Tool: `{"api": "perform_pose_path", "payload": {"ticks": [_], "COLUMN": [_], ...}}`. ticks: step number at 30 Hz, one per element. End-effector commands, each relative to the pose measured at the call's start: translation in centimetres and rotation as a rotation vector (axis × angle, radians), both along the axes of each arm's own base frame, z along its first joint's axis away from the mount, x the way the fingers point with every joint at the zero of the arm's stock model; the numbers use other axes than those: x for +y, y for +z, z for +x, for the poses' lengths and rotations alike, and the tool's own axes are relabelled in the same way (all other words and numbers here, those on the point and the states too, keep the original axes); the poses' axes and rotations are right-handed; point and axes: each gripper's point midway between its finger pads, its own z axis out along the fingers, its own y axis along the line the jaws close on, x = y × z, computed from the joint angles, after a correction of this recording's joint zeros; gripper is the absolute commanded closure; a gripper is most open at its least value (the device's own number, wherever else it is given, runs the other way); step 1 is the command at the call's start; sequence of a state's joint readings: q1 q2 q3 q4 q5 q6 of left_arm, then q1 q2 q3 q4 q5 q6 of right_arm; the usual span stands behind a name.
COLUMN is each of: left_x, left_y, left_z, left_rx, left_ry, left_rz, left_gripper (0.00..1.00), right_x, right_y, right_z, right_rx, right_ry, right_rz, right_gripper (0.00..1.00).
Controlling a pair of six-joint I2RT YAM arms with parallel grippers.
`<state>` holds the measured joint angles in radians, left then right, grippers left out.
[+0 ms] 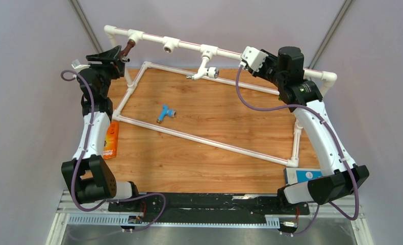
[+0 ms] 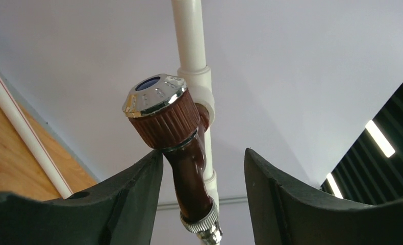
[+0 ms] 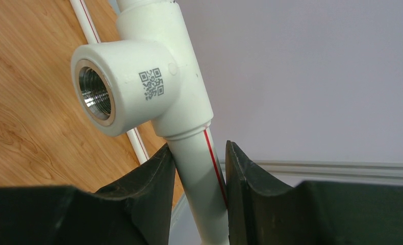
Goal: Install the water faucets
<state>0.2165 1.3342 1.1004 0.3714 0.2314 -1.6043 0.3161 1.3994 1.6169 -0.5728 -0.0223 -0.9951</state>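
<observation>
- Left pincer (image 2: 203, 155): jaws wide, straddling the dark brown faucet (image 2: 192, 176). One finger (image 2: 133, 194) touching just beneath the ribbed knob (image 2: 164, 120), the other finger (image 2: 291, 199) apart from the body. Nothing clamped.
- Right pincer (image 3: 198, 148): jaws narrow, closed on the round rail of the pipe frame (image 3: 207, 204), just below an empty tee socket (image 3: 95, 94). By judgement, rail steadied against twisting.
- Dark brown faucet: seated in the first tee socket from the left end of the top rail, spout hanging down, chrome-capped knob toward the left pincer. Depth of thread engagement not visible.
- White faucet (image 1: 204, 69): mounted in a socket further along the same rail, spout angled down toward the table top (image 1: 215, 163).
- Vacant socket (image 1: 169, 47): between the brown and white faucets, metal thread exposed.
- Light blue faucet (image 1: 165, 113): loose, lying on the table top inside the frame's lower rectangle, well apart from both pincers.
- Green faucet: not found in any view.
- Step in hand, by judgement: threading of the dark brown faucet, caught at a regrip or at release.
- Next move if not yet tight: close on the faucet body and rotate about the socket axis, with the rail braced by the right pincer.
- Next move if tight: withdraw straight back, clear of the knob, then descend to the light blue faucet and grasp across its body with the threaded end free.
- Caution: cross-threading likely if presented off-axis to a socket.
</observation>
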Motion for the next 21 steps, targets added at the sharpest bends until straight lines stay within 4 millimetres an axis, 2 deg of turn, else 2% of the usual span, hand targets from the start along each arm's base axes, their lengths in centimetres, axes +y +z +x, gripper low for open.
{"api": "perform_pose_path", "payload": {"ticks": [1, 3, 5, 6, 7, 8, 9, 10, 11, 12, 13, 14, 15, 16, 17, 18, 19, 20, 21], "left_x": [-0.3, -0.2, -0.2, -0.3, -0.4, -0.5, -0.6, -0.6, -0.5, -0.5, -0.5, -0.6, -0.5, -2.0, -2.7, -3.1, -3.8, -4.0, -4.7], "left_y": [3.5, 3.1, 3.4, 3.6, 4.4, 4.0, 4.8, 4.3, 5.1, 5.0, 5.1, 5.1, 5.2, 5.6, 4.3, 4.4, 2.3, 1.8, 0.2], "left_z": [0.2, 0.5, 0.3, 0.2, 0.0, 0.1, -0.1, -0.1, -0.3, -0.4, -0.7, -0.8, -1.3, -2.0, -2.0, -2.8, -2.6, -3.0, -3.0], "left_rx": [-0.124, -0.123, -0.154, -0.158, -0.174, -0.145, -0.162, -0.133, -0.155, -0.141, -0.150, -0.157, -0.188, -0.229, -0.220, -0.234, -0.236, -0.242, -0.244], "left_ry": [-0.055, -0.051, -0.034, -0.031, -0.018, -0.019, -0.007, -0.007, 0.021, 0.026, 0.044, 0.056, 0.088, 0.081, 0.100, 0.118, 0.109, 0.116, 0.106], "left_rz": [-0.041, -0.036, 0.031, 0.061, 0.151, 0.187, 0.300, 0.347, 0.479, 0.541, 0.705, 0.807, 1.038, 1.163, 1.424, 1.546, 1.805, 1.905, 2.125], "left_gripper": [0.35, 0.42, 0.53, 0.64, 0.70, 0.74, 0.79, 0.81, 0.88, 0.93, 0.99, 1.00, 1.00, 1.00, 1.00, 1.00, 1.00, 1.00, 1.00], "right_x": [3.7, 3.6, 3.6, 3.6, 3.5, 3.5, 3.5, 3.5, 3.5, 3.4, 3.4, 3.5, 3.5, 3.4, 3.4, 3.4, 3.4, 3.5, 3.5], "right_y": [-4.3, -4.1, -4.0, -4.0, -4.0, -3.9, -4.0, -3.8, -3.9, -3.7, -3.8, -3.8, -3.7, -3.6, -3.5, -3.5, -3.5, -3.5, -3.5], "right_z": [-1.5, -1.6, -1.7, -1.7, -1.7, -1.7, -1.7, -1.8, -1.8, -1.8, -1.8, -1.8, -1.9, -1.8, -1.9, -1.9, -1.9, -1.8, -1.8], "right_rx": [0.179, 0.173, 0.170, 0.170, 0.169, 0.167, 0.166, 0.164, 0.165, 0.161, 0.162, 0.163, 0.160, 0.157, 0.155, 0.155, 0.156, 0.153, 0.156], "right_ry": [0.080, 0.078, 0.078, 0.078, 0.076, 0.077, 0.076, 0.077, 0.077, 0.074, 0.076, 0.077, 0.077, 0.074, 0.074, 0.073, 0.074, 0.074, 0.075], "right_rz": [0.124, 0.125, 0.127, 0.126, 0.128, 0.127, 0.127, 0.128, 0.127, 0.130, 0.128, 0.130, 0.130, 0.132, 0.132, 0.132, 0.134, 0.135, 0.136], "right_gripper": [1.00, 1.00, 1.00, 1.00, 1.00, 1.00, 1.00, 1.00, 1.00, 1.00, 1.00, 1.00, 1.00, 1.00, 1.00, 1.00, 1.00, 1.00, 1.00]}}
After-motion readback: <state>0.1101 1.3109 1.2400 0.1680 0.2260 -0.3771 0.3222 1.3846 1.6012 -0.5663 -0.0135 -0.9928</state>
